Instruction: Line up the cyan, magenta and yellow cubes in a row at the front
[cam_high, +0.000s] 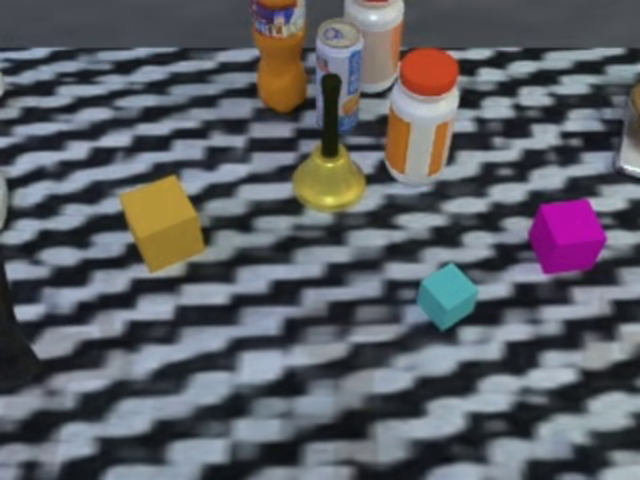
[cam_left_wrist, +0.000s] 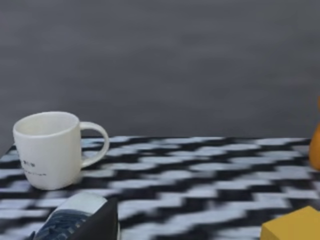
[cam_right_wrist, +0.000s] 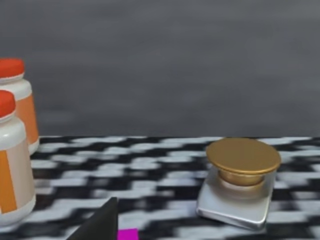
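Note:
The mustard-yellow cube (cam_high: 162, 222) lies at the table's left, and one corner of the yellow cube (cam_left_wrist: 295, 226) shows in the left wrist view. Toward the right sit the small cyan cube (cam_high: 447, 296) and, farther right and slightly behind it, the magenta cube (cam_high: 567, 235). A sliver of the magenta cube (cam_right_wrist: 128, 234) also appears low in the right wrist view, beside a dark part of my right gripper (cam_right_wrist: 97, 224). My left arm (cam_high: 10, 335) is at the table's left edge, in front of the yellow cube; a dark part of my left gripper (cam_left_wrist: 100, 224) shows in its wrist view. The right arm is outside the top view.
A golden bell (cam_high: 328, 178) stands mid-table, with orange-labelled bottles (cam_high: 422, 118) and a can (cam_high: 339, 72) behind it. A white mug (cam_left_wrist: 47, 149) and a white-blue object (cam_left_wrist: 67, 217) are near the left gripper. A gold disc on a silver base (cam_right_wrist: 240, 182) sits at the far right.

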